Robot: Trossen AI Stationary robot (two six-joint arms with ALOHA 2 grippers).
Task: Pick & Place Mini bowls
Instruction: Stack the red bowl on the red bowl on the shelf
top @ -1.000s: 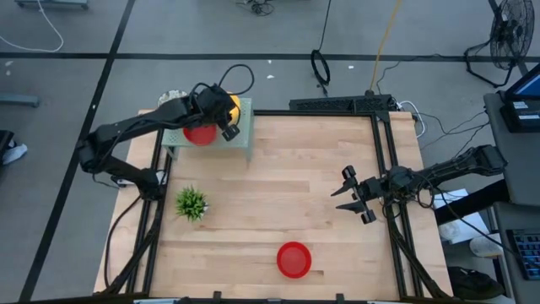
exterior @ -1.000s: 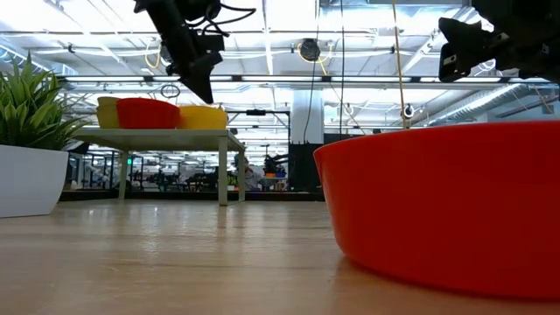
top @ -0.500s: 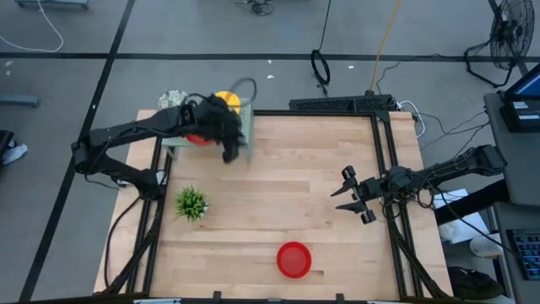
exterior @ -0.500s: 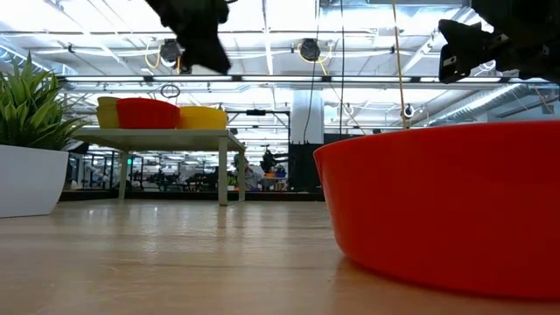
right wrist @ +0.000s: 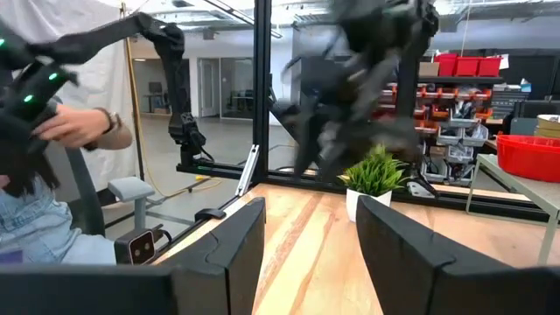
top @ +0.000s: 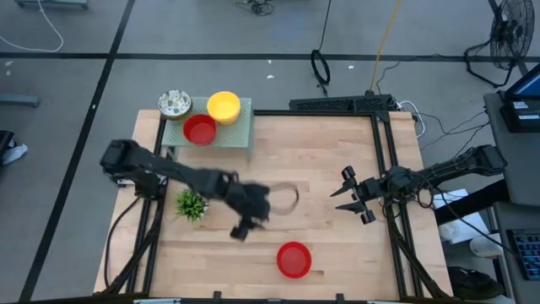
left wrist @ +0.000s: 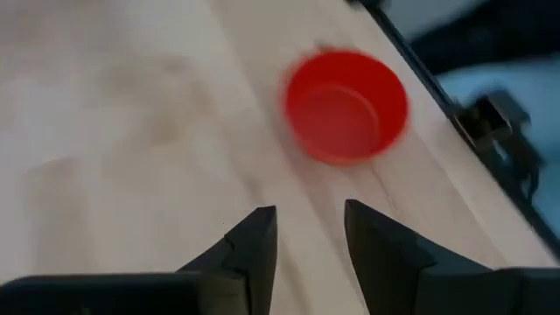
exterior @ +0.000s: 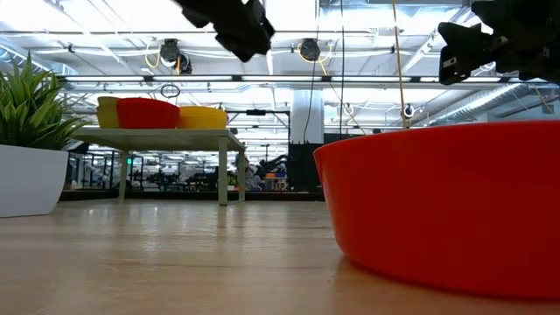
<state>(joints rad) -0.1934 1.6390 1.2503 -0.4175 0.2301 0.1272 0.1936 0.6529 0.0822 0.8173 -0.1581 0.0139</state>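
Observation:
One red mini bowl (top: 294,259) sits upright on the wooden table near its near edge; it fills the low view (exterior: 446,206) and shows ahead of my fingers in the left wrist view (left wrist: 346,107). A red bowl (top: 200,130) and a yellow bowl (top: 224,105) rest on the pale green rack (top: 239,133) at the far left corner, with a white speckled bowl (top: 175,102) beside them. My left gripper (top: 243,226) hangs open above mid-table, left of the near bowl, its fingers (left wrist: 311,214) empty. My right gripper (top: 348,194) waits open at the right side.
A small green plant (top: 191,203) in a white pot stands close to the left arm. Black frame rails (top: 384,152) run along the table's sides. A person (right wrist: 52,157) sits beyond the table's left side in the right wrist view. Bare wood lies between the grippers.
My left arm has swung away from the rack at the far left corner, toward the near edge and the middle of the table, ending close to the near red bowl. The bowls on the rack stay in place and now show uncovered.

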